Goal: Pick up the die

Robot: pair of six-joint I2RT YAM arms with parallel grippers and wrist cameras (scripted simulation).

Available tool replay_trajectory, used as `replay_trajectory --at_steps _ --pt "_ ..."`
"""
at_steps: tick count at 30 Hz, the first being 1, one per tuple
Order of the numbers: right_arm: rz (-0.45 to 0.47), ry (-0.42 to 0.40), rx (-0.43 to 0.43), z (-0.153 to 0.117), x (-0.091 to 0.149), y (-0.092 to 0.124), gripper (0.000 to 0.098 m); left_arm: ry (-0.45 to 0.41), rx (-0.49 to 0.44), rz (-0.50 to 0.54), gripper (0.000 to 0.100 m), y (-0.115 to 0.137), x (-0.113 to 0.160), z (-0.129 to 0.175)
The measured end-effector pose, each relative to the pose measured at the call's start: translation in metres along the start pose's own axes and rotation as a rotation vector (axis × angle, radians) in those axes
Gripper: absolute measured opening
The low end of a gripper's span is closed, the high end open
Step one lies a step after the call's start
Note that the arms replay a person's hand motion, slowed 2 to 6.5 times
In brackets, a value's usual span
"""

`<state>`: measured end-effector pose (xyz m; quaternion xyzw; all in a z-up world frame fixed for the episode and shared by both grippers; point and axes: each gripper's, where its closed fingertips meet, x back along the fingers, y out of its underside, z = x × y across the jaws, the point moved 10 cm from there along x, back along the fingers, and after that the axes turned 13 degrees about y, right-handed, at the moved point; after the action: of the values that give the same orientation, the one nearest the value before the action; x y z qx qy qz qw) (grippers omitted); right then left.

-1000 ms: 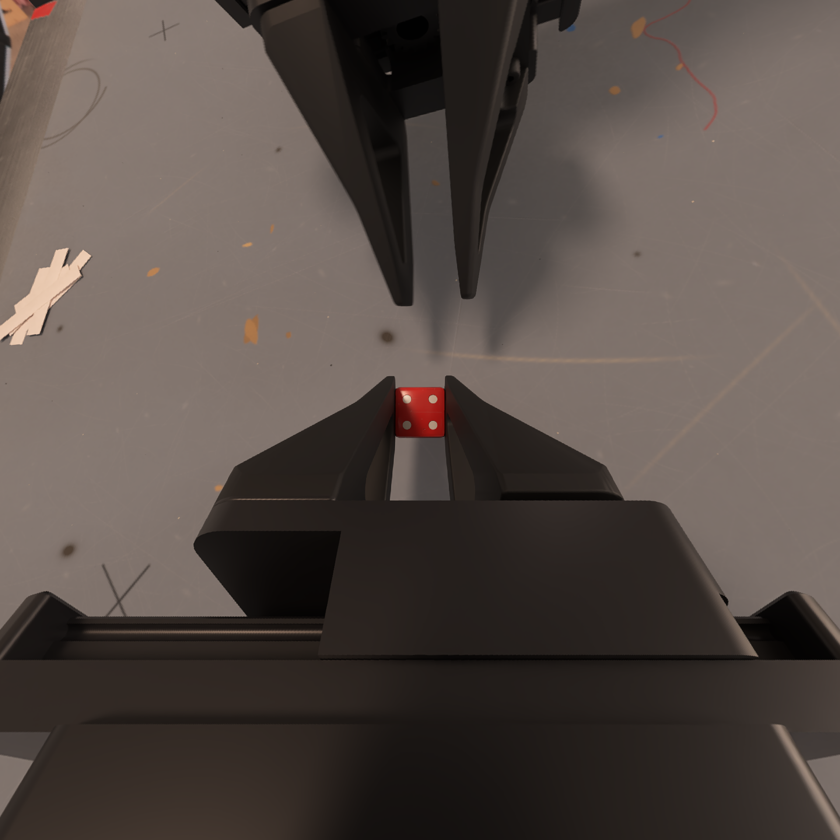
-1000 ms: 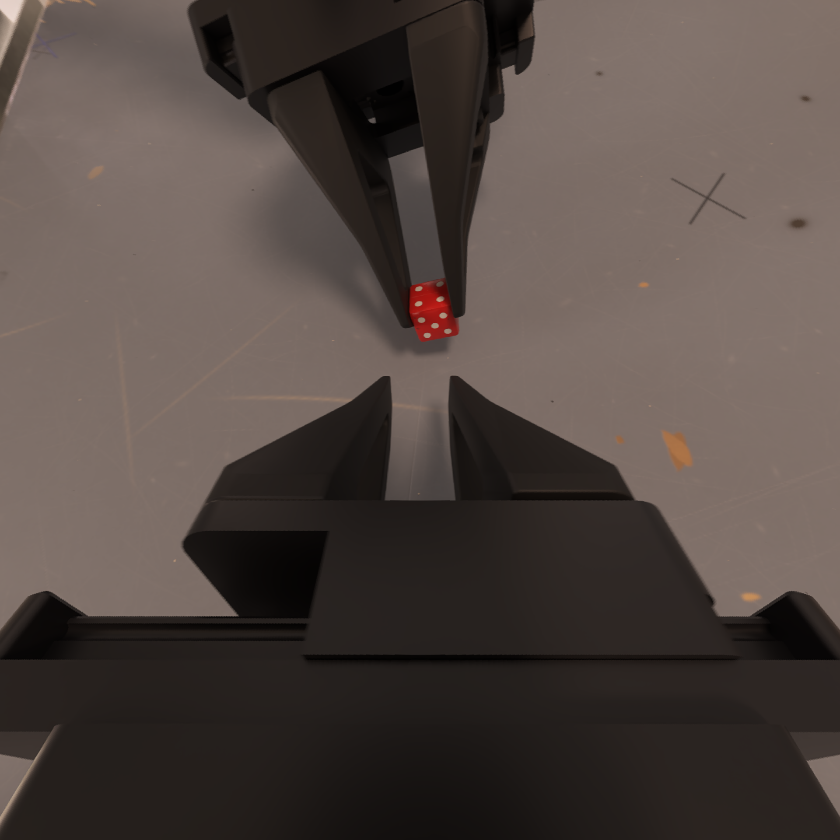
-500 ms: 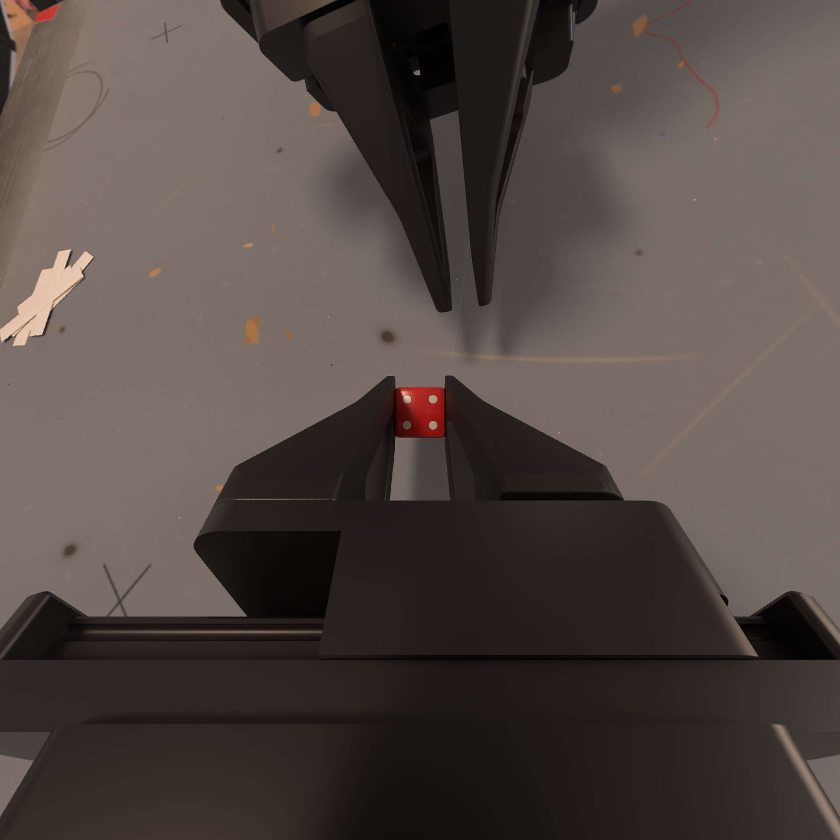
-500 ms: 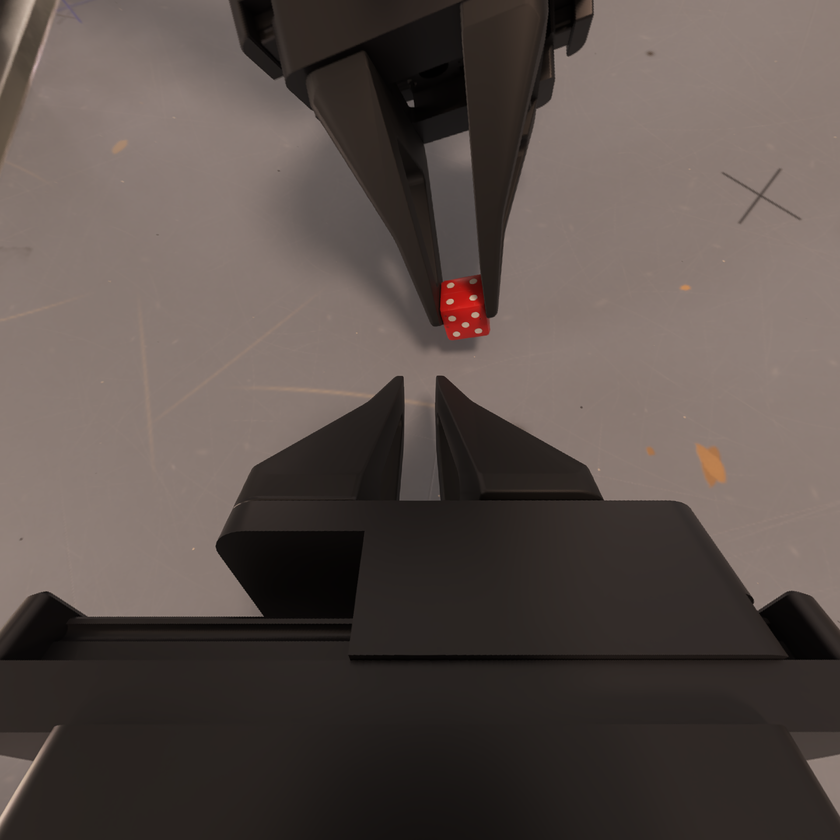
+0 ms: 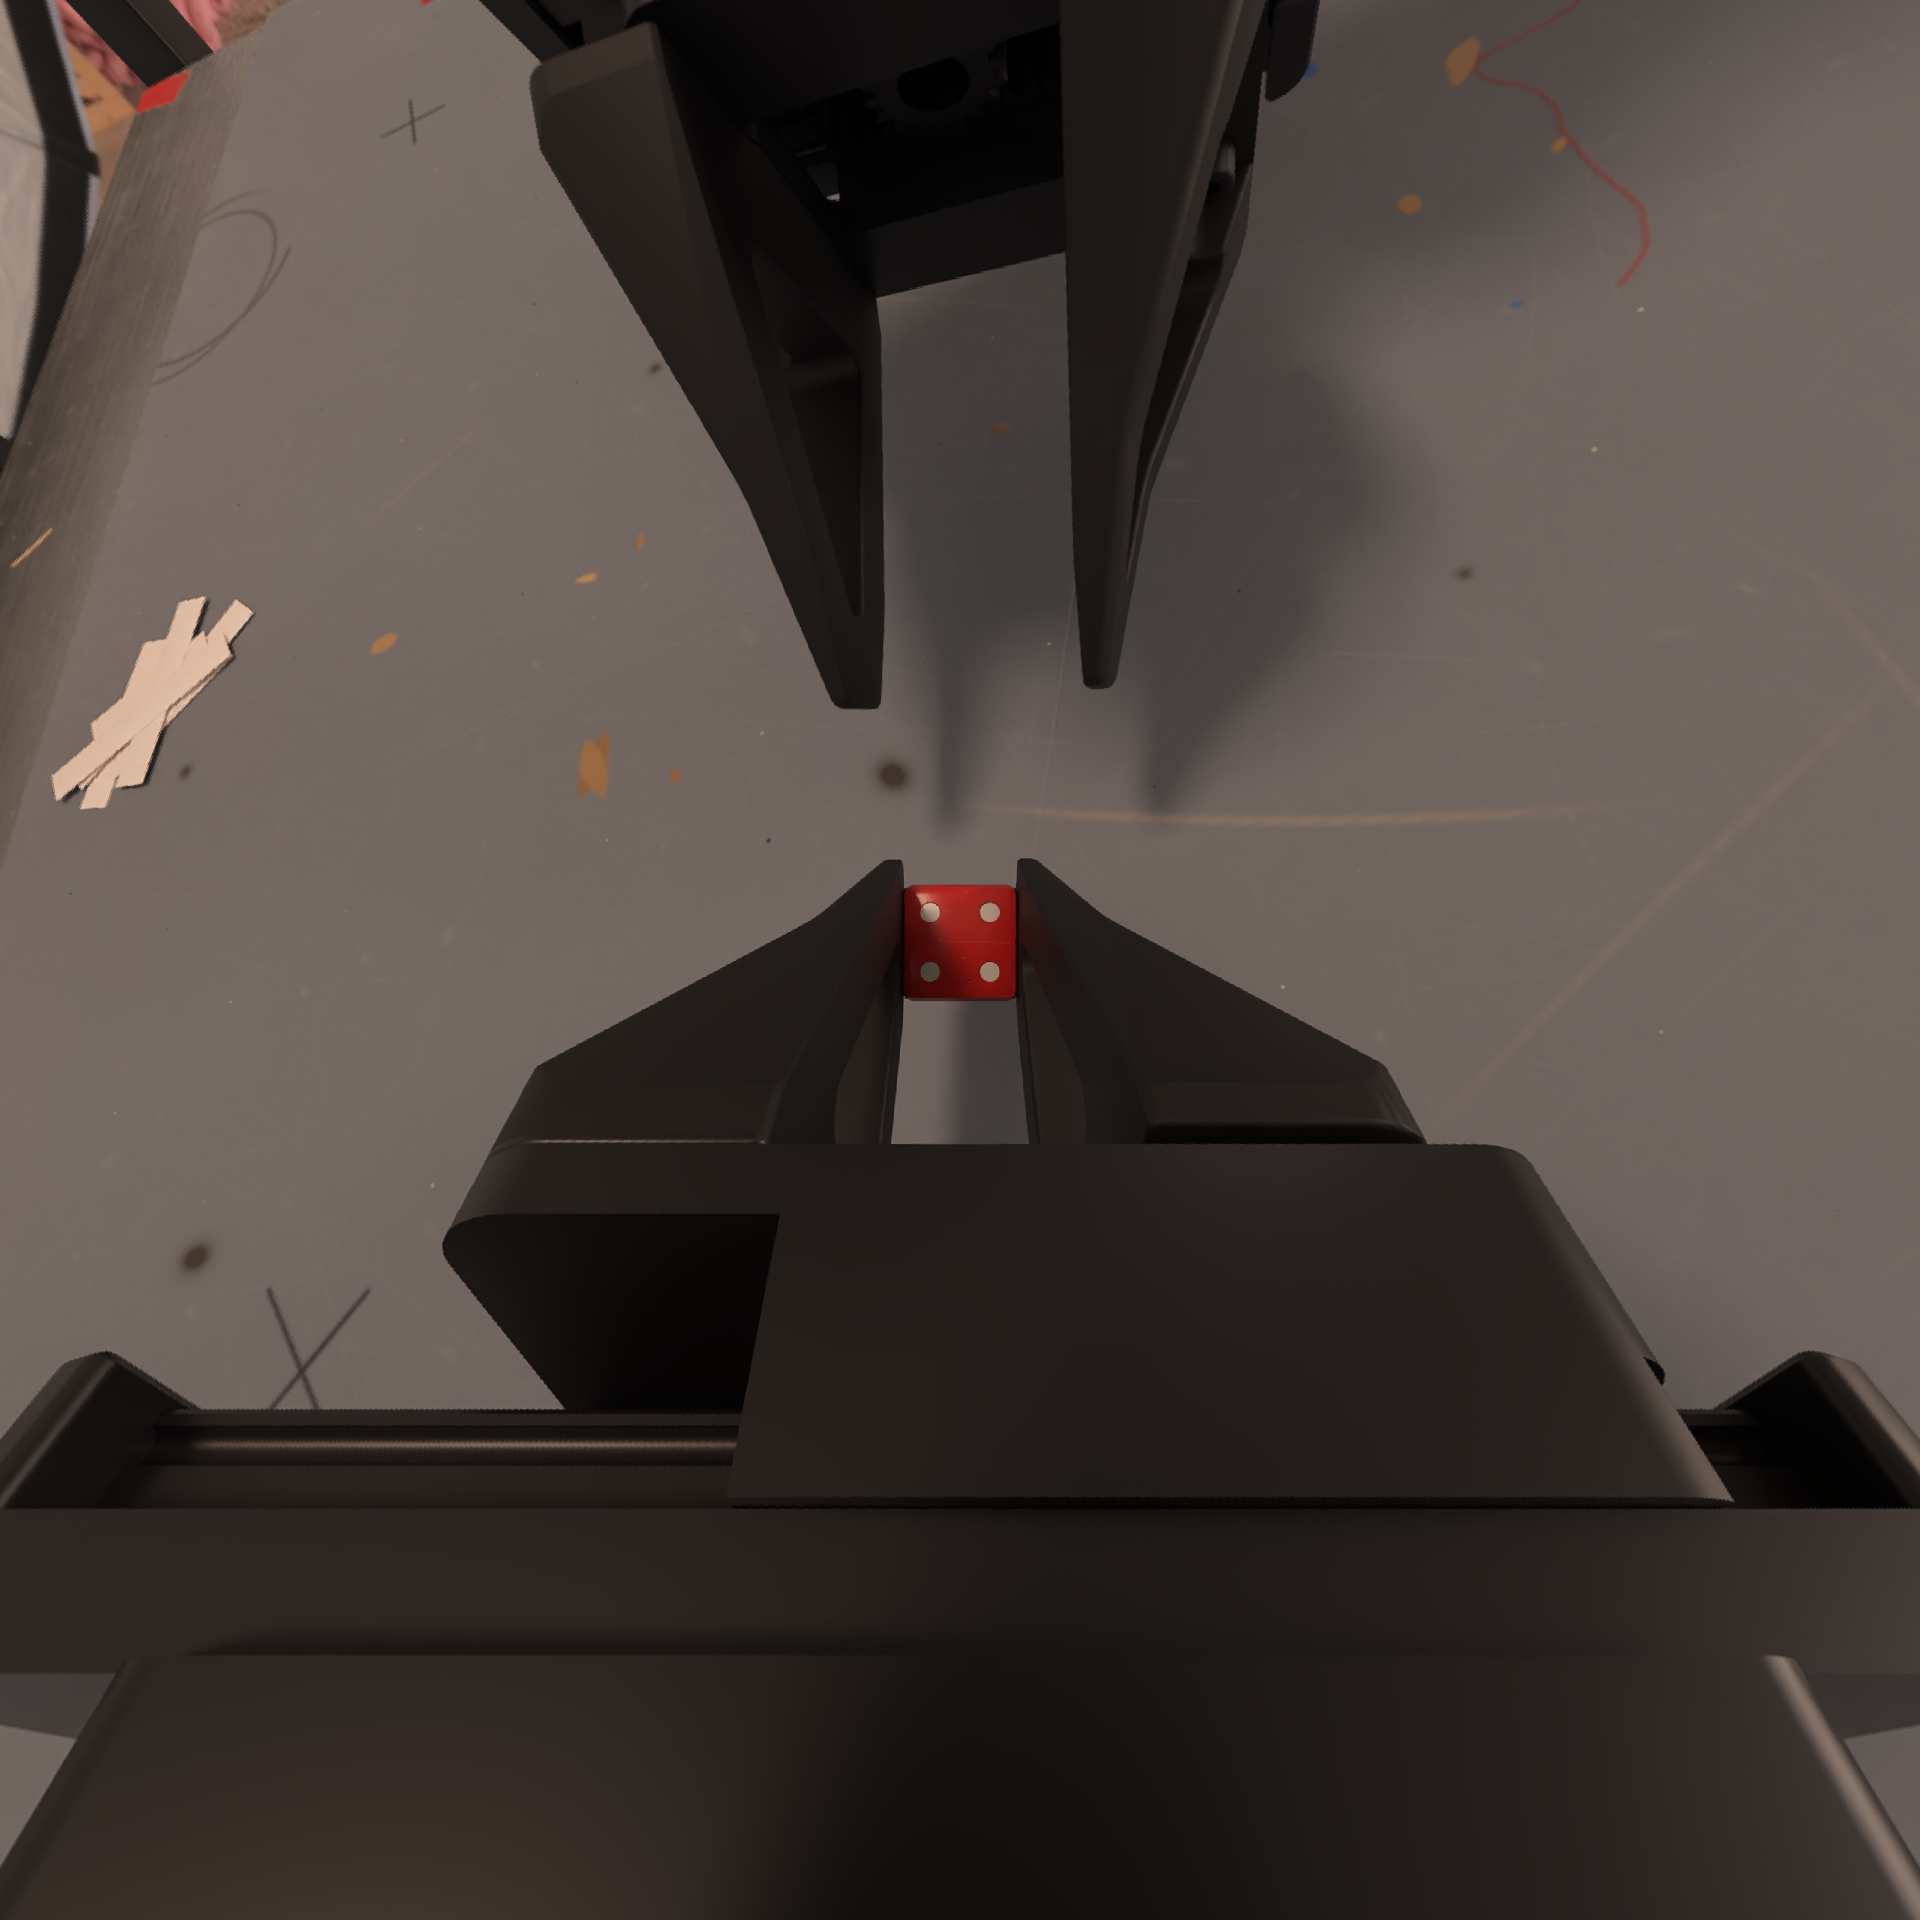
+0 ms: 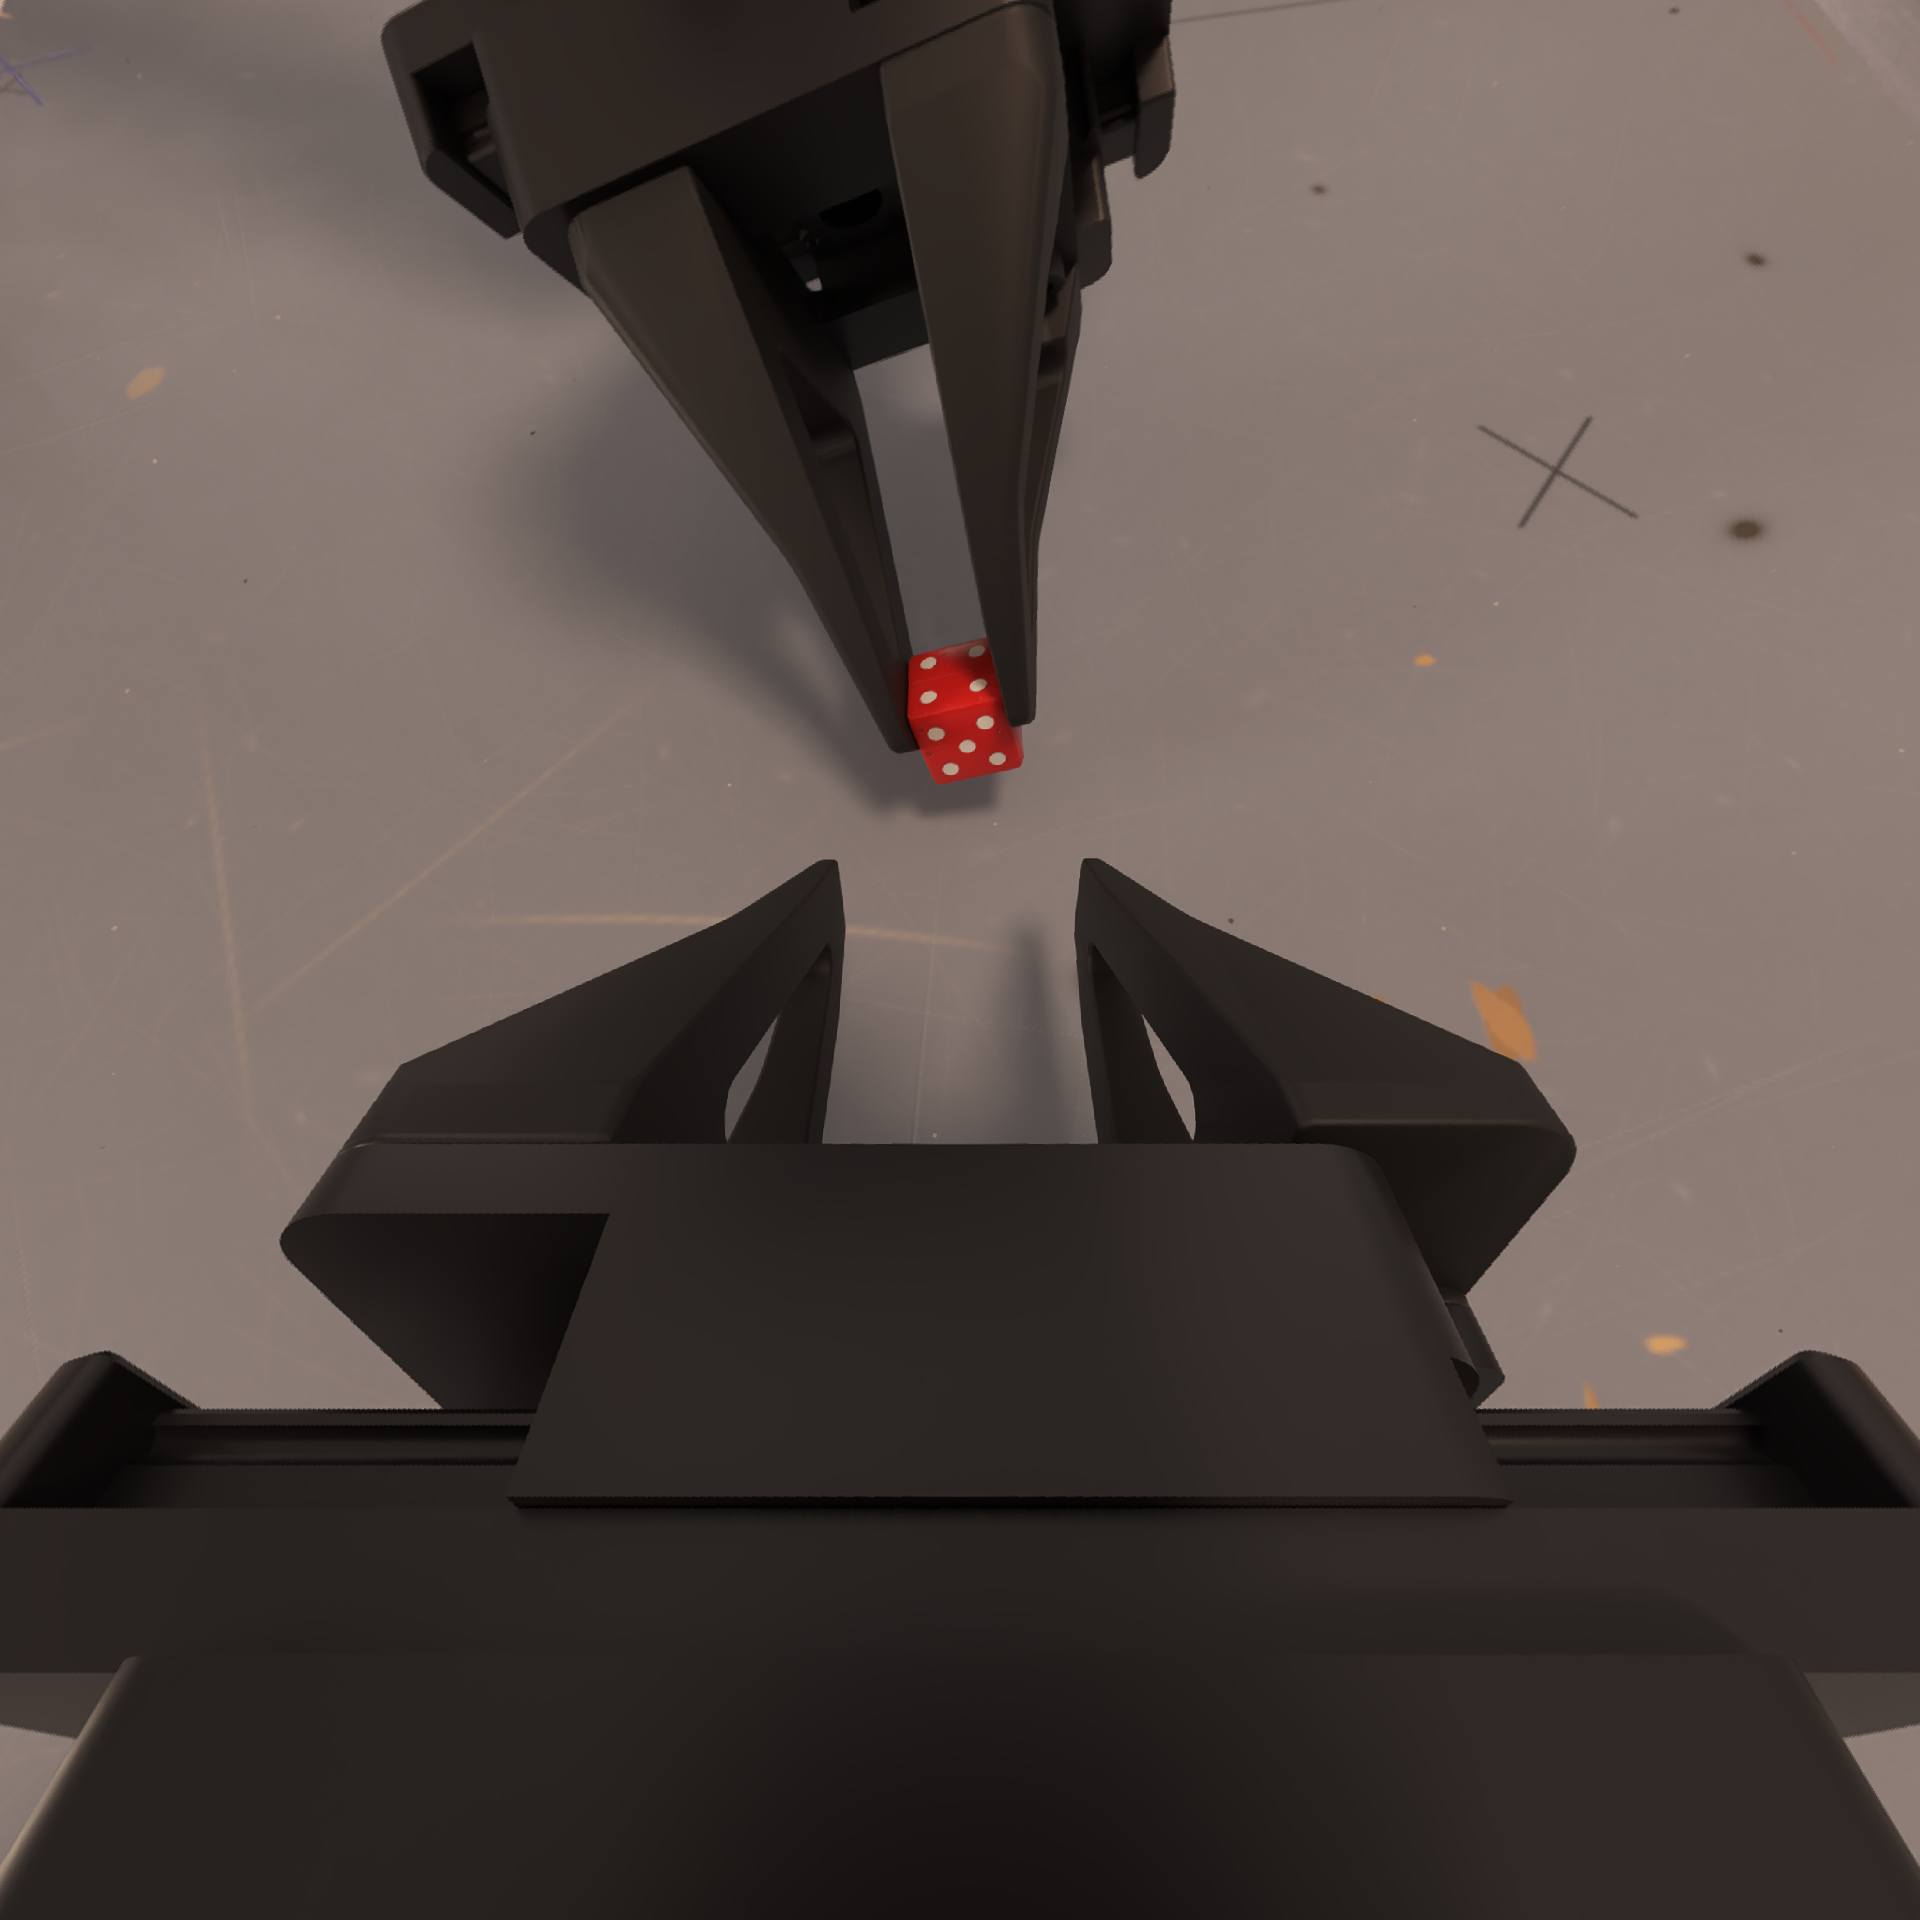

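Observation:
The die (image 5: 959, 941) is small and red with white pips. My left gripper (image 5: 959, 883) is shut on it between its fingertips, a little above the grey table. In the right wrist view the die (image 6: 961, 717) shows clamped at the tips of the left gripper (image 6: 961, 732), straight ahead. My right gripper (image 6: 958, 868) is open and empty, and its tips stop short of the die. In the left wrist view the right gripper (image 5: 982, 696) hangs opposite with its jaws apart.
The grey table (image 5: 1558, 935) is scratched and paint-flecked. Strips of white tape (image 5: 145, 707) lie at the left. A pencilled cross (image 6: 1555, 473) marks the table at the right. A metal edge strip (image 5: 94, 343) runs along the far left.
My right gripper closed its jaws narrower, then opened them wide, and shifted sideways in front of the die. My left gripper has kept hold of the die.

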<state>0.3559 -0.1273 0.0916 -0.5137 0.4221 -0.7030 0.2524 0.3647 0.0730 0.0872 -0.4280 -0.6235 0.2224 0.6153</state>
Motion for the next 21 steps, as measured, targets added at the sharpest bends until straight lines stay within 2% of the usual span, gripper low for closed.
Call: replay_trajectory --at_steps 2,7,10,14,17,21 --pt "-0.015 -0.012 0.005 -0.0007 -0.0006 -0.0003 0.0364 0.001 0.0 0.003 0.018 0.0 0.0003 0.0" --pt "-0.034 -0.098 0.002 -0.0044 -0.0002 -0.0009 0.0146 0.002 -0.006 0.005 0.018 0.0 0.0007 0.0" --pt "-0.022 -0.115 -0.009 -0.0032 0.0003 -0.001 0.0097 0.002 -0.007 0.005 0.018 0.0 0.0008 0.0002" --pt "-0.001 -0.068 -0.011 -0.0012 0.0004 -0.0003 0.0111 0.004 -0.008 0.01 0.018 -0.0002 0.001 0.0003" --pt "0.001 -0.031 -0.011 -0.0003 0.0008 0.0003 0.0238 0.004 -0.008 0.016 0.018 -0.0002 0.0017 0.0" --pt "-0.007 -0.016 -0.007 0.0006 0.0004 0.0007 0.0303 0.005 -0.007 0.02 0.018 -0.0001 0.0023 0.0"
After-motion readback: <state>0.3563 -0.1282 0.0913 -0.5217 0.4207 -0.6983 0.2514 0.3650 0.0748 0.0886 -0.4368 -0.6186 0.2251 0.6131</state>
